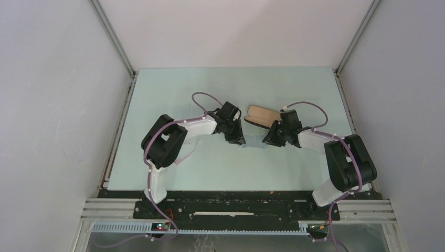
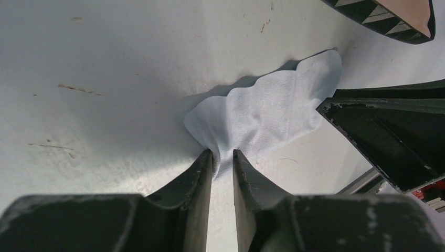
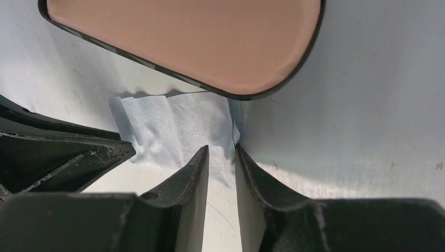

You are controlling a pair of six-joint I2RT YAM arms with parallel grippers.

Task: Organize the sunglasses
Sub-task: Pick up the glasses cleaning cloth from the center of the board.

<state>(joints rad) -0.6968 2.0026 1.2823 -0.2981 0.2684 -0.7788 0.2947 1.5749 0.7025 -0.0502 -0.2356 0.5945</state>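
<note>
At mid bench (image 1: 173, 84), the left claw (image 2: 223, 157) was closing on the small light-blue cloth (image 2: 267, 110) at its puckered corner, probably to fold it. The right claw (image 3: 222, 152) straddled the opposite edge, grip unclear. The sunglasses lay at left, beneath the left arm.

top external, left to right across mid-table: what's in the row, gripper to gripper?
left gripper → small light blue cloth → right gripper. The black oblong case with tan lining lies farther back, spanning the cloth and the right gripper, so it is left out.

Open case (image 3: 183, 42) hems the cloth's (image 3: 173, 131) far edge.
</note>
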